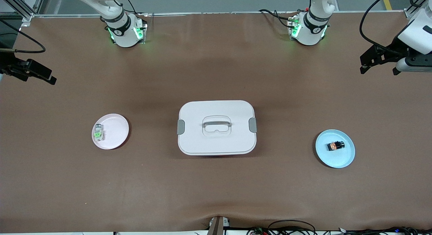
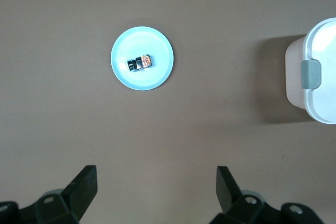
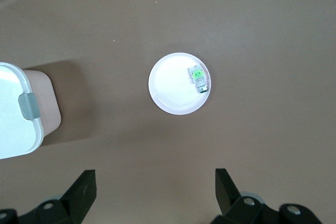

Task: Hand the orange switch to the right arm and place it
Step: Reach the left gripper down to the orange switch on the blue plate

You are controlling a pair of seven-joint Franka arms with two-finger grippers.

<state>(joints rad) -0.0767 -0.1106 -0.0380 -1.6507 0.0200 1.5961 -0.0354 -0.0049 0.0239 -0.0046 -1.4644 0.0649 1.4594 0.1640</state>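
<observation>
The orange switch (image 1: 335,145) lies on a light blue plate (image 1: 347,157) toward the left arm's end of the bench (image 1: 216,187), well apart from both pincers. The left pincer (image 2: 156,187) hangs high over bare bench at that end, spread wide and grasping nothing. The right pincer (image 3: 155,187) waits over the other end, likewise released, above a pink plate (image 1: 116,127) carrying a clear part with a green centre (image 1: 98,133). A white lidded box (image 1: 216,127) sits between the plates.
</observation>
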